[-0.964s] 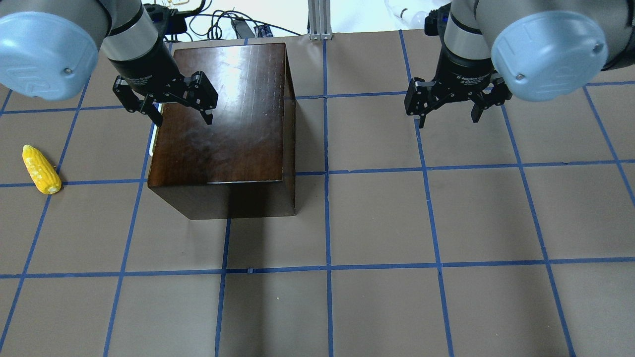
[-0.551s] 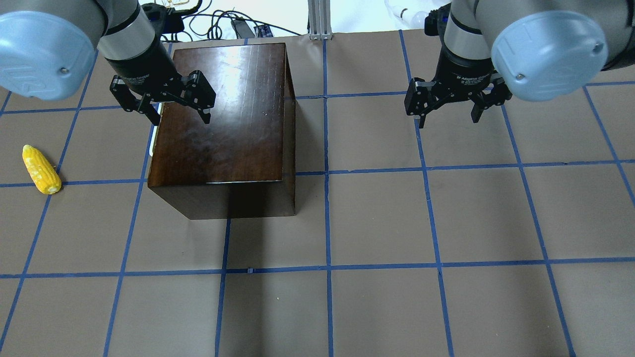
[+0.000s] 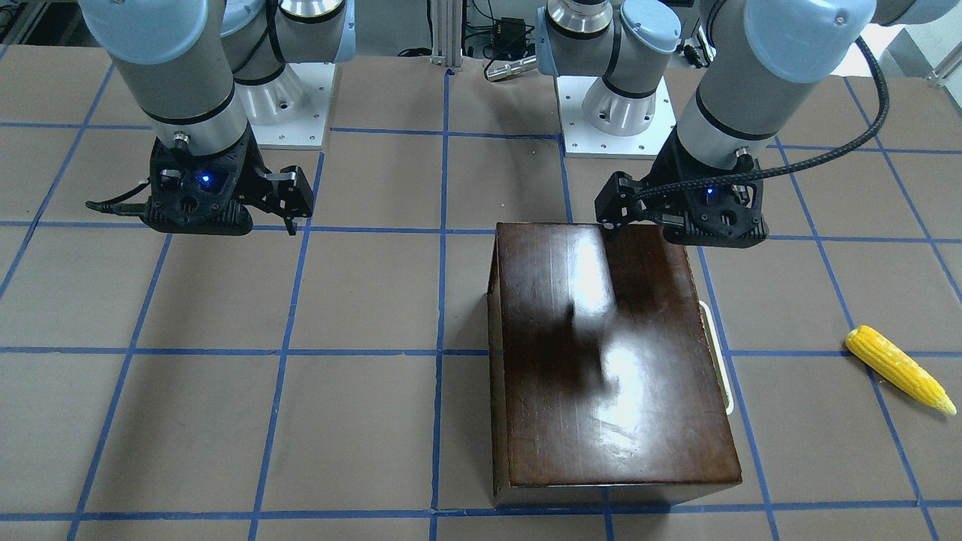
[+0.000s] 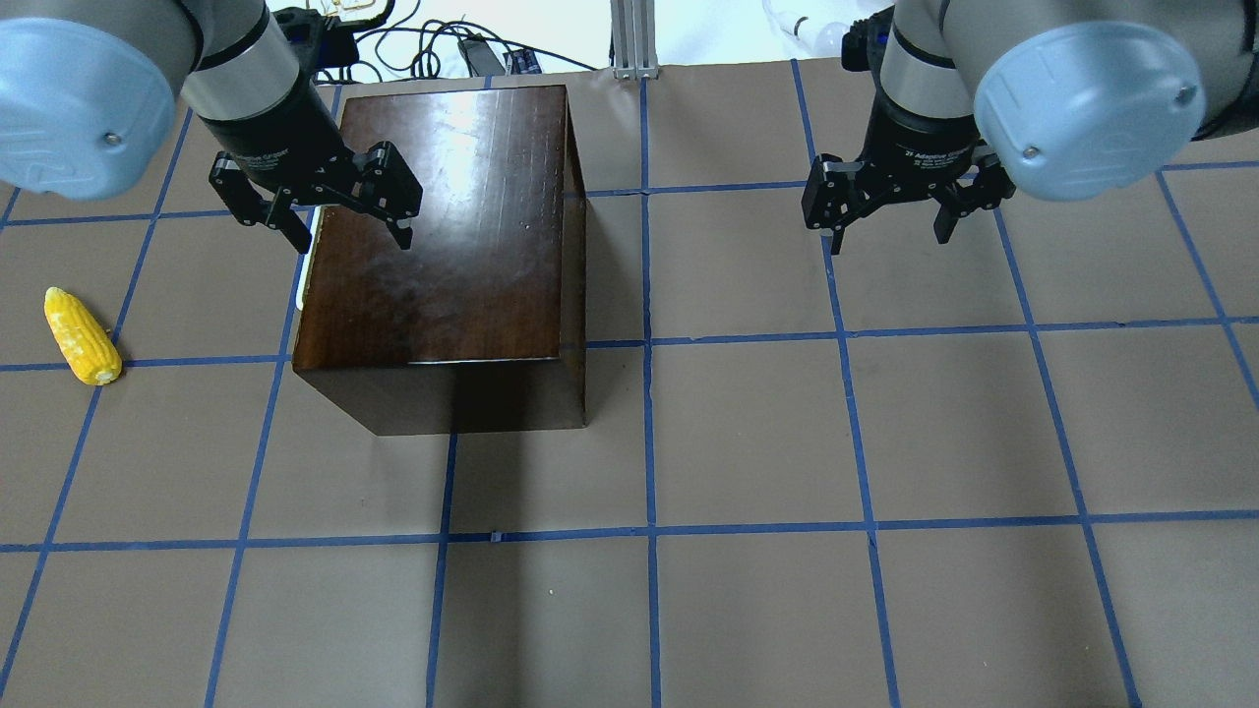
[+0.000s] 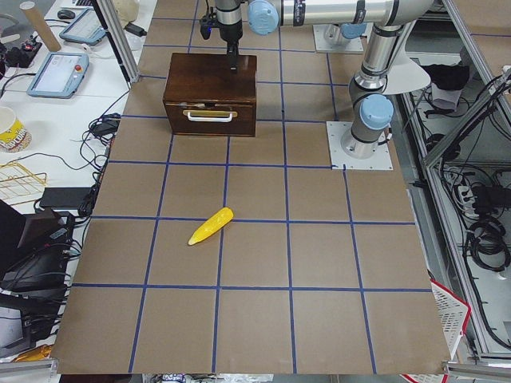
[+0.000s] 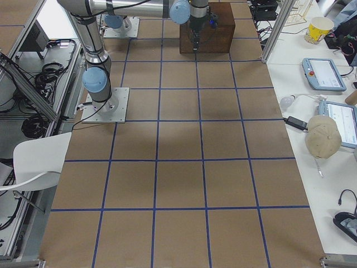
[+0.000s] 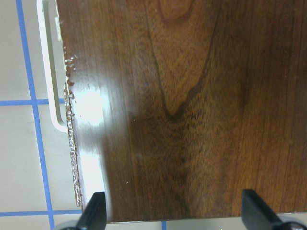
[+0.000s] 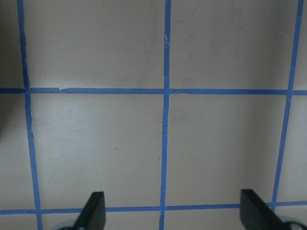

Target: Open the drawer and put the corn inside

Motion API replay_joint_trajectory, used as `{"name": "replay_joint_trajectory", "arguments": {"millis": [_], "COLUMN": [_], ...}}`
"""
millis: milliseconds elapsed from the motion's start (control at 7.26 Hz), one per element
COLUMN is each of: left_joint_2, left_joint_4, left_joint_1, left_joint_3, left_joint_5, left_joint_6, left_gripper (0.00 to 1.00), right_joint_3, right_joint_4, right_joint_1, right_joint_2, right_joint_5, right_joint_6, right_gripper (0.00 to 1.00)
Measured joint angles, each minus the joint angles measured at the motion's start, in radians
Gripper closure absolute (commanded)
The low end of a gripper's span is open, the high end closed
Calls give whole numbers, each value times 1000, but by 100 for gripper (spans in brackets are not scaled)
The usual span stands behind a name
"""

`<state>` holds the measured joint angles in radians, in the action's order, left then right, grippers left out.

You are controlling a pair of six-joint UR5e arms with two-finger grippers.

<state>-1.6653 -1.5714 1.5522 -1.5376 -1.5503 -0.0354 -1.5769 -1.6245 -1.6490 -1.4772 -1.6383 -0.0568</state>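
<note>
- The left gripper (image 4: pixel 349 234) hangs with its jaws spread wide and nothing between them, over the top of a glossy dark-brown wooden box (image 4: pixel 443 226).
- In the left wrist view its two black fingertips (image 7: pixel 93 213) frame the polished lid. One tip sits about over the lid's chipped edge on the handle side, the other well in over the lid.
- The drawer (image 5: pixel 210 120), a dark-brown scuffed front panel, sits flush in the box's face and is closed. It lies below the left jaws, on the side of the outer fingertip.
- Its whitish loop handle (image 7: pixel 48 72) projects from that face, just outside the outer fingertip and apart from it. Neither finger touches it.
- The left jaws hover at the end of the lid nearer the robot's bases, as the front-facing view shows.
- The yellow, tapered, bumpy corn cob (image 4: pixel 82 336) lies on the brown paper-covered table with blue tape grid lines (image 4: pixel 748 433). It is well apart from the left jaws, out beyond the drawer front, and touches neither box nor gripper.
- The right gripper (image 4: pixel 890 234) also has its jaws apart and empty. It hovers over bare table, where blue tape lines cross between its fingers.
- The box stands between the right jaws and the corn, which lies far from them.
</note>
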Motion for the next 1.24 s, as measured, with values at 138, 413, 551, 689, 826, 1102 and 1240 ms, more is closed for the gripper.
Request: {"name": "replay_joint_trajectory", "arguments": {"millis": [138, 413, 551, 689, 826, 1102, 1240], "left_joint_2": [-1, -1, 0, 0, 1, 0, -1], "left_joint_4": [-1, 21, 41, 50, 54, 57, 58], "left_joint_1": [-1, -1, -1, -1, -1, -2, -3], "left_joint_3": [-1, -16, -27, -34, -36, -36, -35], "left_joint_5": [1, 4, 4, 4, 5, 4, 3], "left_joint_6": [0, 11, 14, 14, 14, 6, 3], "left_gripper": [0, 0, 0, 0, 0, 0, 0], "right_joint_3": [0, 0, 0, 0, 0, 0, 0], "right_joint_4": [0, 0, -1, -1, -1, 0, 0], "right_joint_1": [0, 0, 0, 0, 0, 0, 0], "right_joint_2": [0, 0, 0, 0, 0, 0, 0], "right_joint_5": [0, 0, 0, 0, 0, 0, 0], "right_joint_6": [0, 0, 0, 0, 0, 0, 0], "right_gripper": [0, 0, 0, 0, 0, 0, 0]}}
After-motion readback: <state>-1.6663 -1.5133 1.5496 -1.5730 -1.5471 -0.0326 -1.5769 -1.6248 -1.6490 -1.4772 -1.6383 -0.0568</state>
